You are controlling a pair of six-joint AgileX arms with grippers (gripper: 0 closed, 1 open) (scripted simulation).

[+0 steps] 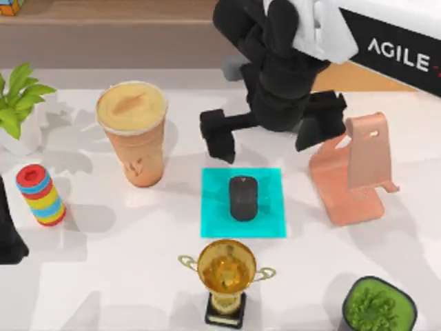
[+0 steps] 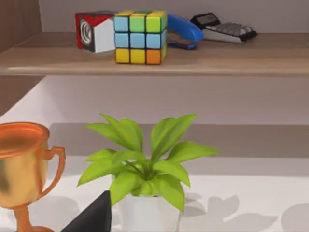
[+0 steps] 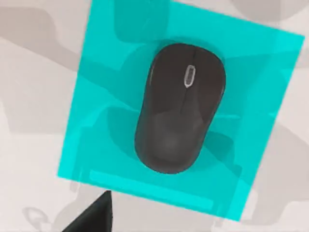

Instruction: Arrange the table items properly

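Gold trophy point(image 1: 227, 276) stands upright at the table's near edge, just in front of the cyan mat point(image 1: 269, 222). Ring stack point(image 1: 40, 195) sits by the left edge, leafy plant in a white pot point(image 1: 18, 110) towards the far-left corner. Salmon phone stand point(image 1: 355, 172) is right of the mat. Green succulent pot point(image 1: 379, 307) occupies the near-right corner. On the shelf, a colour cube point(image 2: 140, 37).

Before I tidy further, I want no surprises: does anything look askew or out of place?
Nothing stands out. The mouse lies squarely on the cyan mat, the orange cup stands upright, and the pink stand is empty. The right gripper hovers open above the mouse.
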